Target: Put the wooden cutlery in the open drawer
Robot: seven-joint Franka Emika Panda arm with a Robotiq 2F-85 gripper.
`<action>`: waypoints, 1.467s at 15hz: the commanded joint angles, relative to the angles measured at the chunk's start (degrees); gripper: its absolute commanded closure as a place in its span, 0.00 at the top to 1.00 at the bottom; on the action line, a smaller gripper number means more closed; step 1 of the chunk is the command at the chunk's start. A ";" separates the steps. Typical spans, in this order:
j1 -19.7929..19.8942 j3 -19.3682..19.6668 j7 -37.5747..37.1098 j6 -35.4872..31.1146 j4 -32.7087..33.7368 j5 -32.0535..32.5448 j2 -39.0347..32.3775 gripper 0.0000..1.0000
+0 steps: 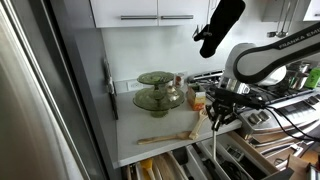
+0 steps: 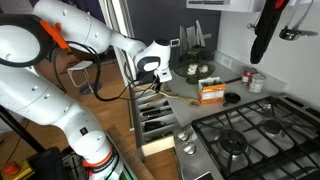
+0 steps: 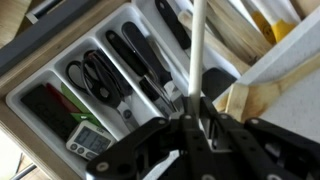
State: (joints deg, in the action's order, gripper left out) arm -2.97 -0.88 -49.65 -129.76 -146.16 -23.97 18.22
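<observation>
My gripper [image 3: 190,128] is shut on the pale handle of a long wooden utensil [image 3: 196,50], which it holds roughly level over the open drawer [image 3: 60,110]. In an exterior view the gripper [image 1: 221,108] hangs above the drawer [image 1: 190,163] with the utensil [image 1: 214,140] roughly level above it. A second wooden spatula [image 1: 170,137] lies flat on the white counter beside the drawer. In an exterior view the gripper [image 2: 150,76] is above the drawer [image 2: 158,120]. The utensil's far end is hidden.
The drawer tray holds scissors [image 3: 95,75] and black-handled knives [image 3: 140,55]. Green glass dishes [image 1: 158,92] stand stacked at the counter's back. An orange box [image 2: 211,92] and a gas hob [image 2: 250,130] lie nearby. A black hanging object [image 1: 218,25] is overhead.
</observation>
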 commanded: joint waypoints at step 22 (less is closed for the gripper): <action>-6.03 -7.51 37.75 27.10 10.50 -1.78 -16.77 0.03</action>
State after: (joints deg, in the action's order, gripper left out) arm -8.27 -7.53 -16.48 -106.34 -141.46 -27.79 7.41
